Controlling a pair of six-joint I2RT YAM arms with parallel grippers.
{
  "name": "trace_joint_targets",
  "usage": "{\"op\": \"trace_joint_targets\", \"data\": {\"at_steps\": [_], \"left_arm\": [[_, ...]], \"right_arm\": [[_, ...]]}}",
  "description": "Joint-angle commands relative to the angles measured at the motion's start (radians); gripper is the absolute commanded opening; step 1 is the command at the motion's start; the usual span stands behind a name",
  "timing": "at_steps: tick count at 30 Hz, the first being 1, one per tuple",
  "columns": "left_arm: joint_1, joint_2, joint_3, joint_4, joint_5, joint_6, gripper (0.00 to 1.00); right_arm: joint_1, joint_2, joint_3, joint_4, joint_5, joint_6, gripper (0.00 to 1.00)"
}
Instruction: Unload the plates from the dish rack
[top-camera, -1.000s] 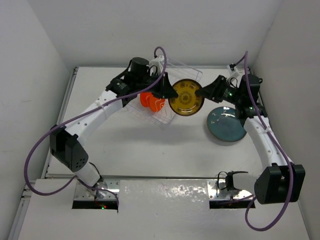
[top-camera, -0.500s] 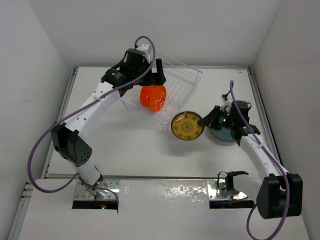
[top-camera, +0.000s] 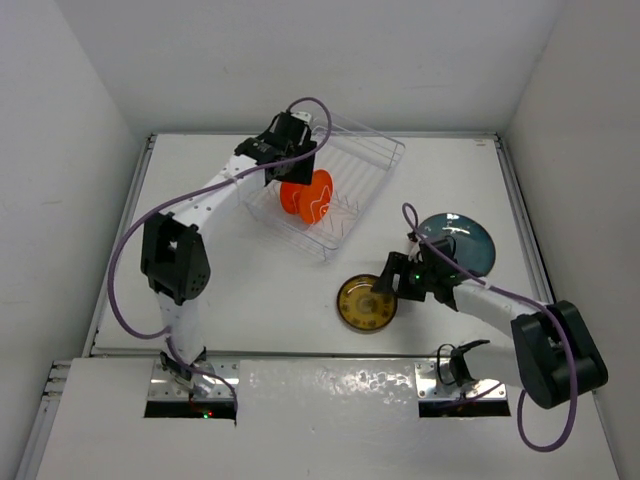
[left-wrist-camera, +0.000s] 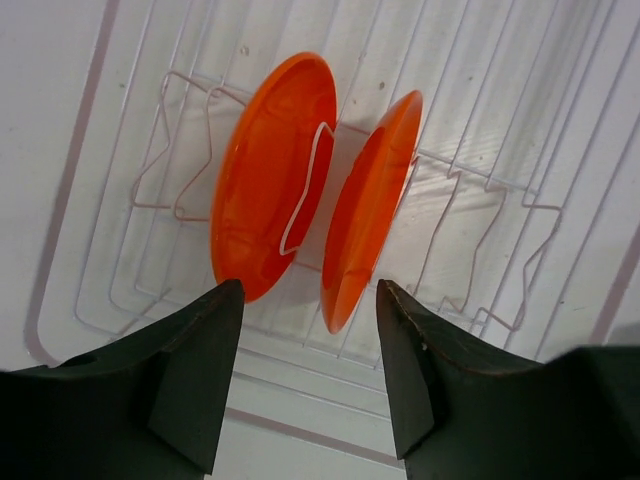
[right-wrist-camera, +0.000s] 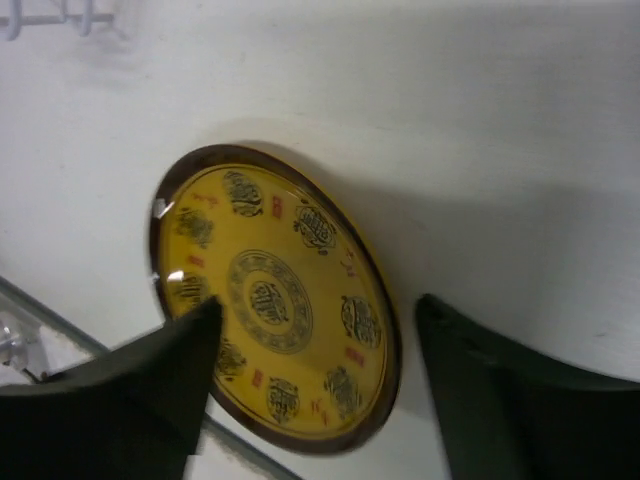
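Observation:
Two small orange plates (left-wrist-camera: 270, 180) (top-camera: 305, 197) stand upright between the tines of the clear wire dish rack (top-camera: 385, 152) (left-wrist-camera: 480, 130). My left gripper (top-camera: 299, 167) (left-wrist-camera: 310, 340) hovers open just above them; the right-hand orange plate (left-wrist-camera: 368, 210) has its lower edge between the fingertips, untouched. A yellow-brown patterned plate (top-camera: 366, 302) (right-wrist-camera: 275, 300) lies flat on the table at the front. My right gripper (top-camera: 386, 290) (right-wrist-camera: 320, 305) stands open over its right rim, holding nothing. A dark teal plate (top-camera: 462, 243) rests flat on the table to the right.
The rack sits skewed at the back of the table near the rear wall. A metal strip along the table's near edge (right-wrist-camera: 60, 320) runs close to the yellow-brown plate. White side walls close in the table on both sides.
My right arm carried the yellow-brown plate from beside the rack to the front of the table and let go of it. My left gripper released it, opened and swung back over the orange plates.

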Motion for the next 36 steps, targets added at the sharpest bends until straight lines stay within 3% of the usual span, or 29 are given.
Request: {"op": "trace_joint_targets", "data": {"at_steps": [1, 4, 9, 10, 11, 15, 21, 23, 26, 29, 30, 32, 36], "left_arm": [[-0.003, 0.031, 0.035, 0.041, 0.009, 0.05, 0.52], [-0.002, 0.075, 0.052, 0.042, 0.038, 0.061, 0.49], [-0.003, 0.14, 0.07, 0.047, 0.09, 0.064, 0.33], [-0.003, 0.148, 0.075, 0.048, 0.101, 0.063, 0.27], [-0.002, 0.155, 0.079, 0.044, 0.102, 0.063, 0.15], [-0.002, 0.165, 0.136, -0.014, 0.061, 0.069, 0.01], [-0.002, 0.058, 0.225, -0.117, -0.083, 0.148, 0.0], [-0.005, -0.011, 0.222, -0.111, -0.066, 0.159, 0.0], [-0.006, -0.081, 0.236, -0.096, 0.038, 0.162, 0.0], [-0.002, -0.116, 0.254, -0.081, 0.287, 0.106, 0.0], [-0.003, -0.121, 0.248, -0.052, 0.443, 0.065, 0.0], [-0.002, -0.147, 0.19, 0.04, 0.646, -0.012, 0.0], [-0.002, -0.201, 0.006, 0.276, 0.897, -0.153, 0.0]], "right_arm": [[0.052, -0.014, 0.071, 0.014, 0.076, -0.017, 0.84], [0.055, -0.094, 0.104, -0.101, 0.145, -0.029, 0.99], [0.054, -0.146, 0.217, -0.294, 0.194, -0.077, 0.99], [0.054, -0.145, 0.234, -0.315, 0.199, -0.086, 0.99], [0.052, -0.145, 0.246, -0.33, 0.203, -0.088, 0.99], [0.054, -0.157, 0.327, -0.411, 0.22, -0.082, 0.99], [0.054, -0.122, 0.504, -0.592, 0.245, -0.06, 0.99], [0.054, -0.128, 0.539, -0.547, 0.175, -0.042, 0.99], [0.054, -0.129, 0.571, -0.358, -0.005, -0.042, 0.99], [0.054, -0.082, 0.659, -0.272, -0.091, -0.08, 0.99], [0.054, -0.061, 0.689, -0.281, -0.085, -0.121, 0.99], [0.043, -0.002, 0.758, -0.286, -0.077, -0.146, 0.99], [-0.015, 0.047, 0.789, -0.195, -0.125, -0.126, 0.99]]}}
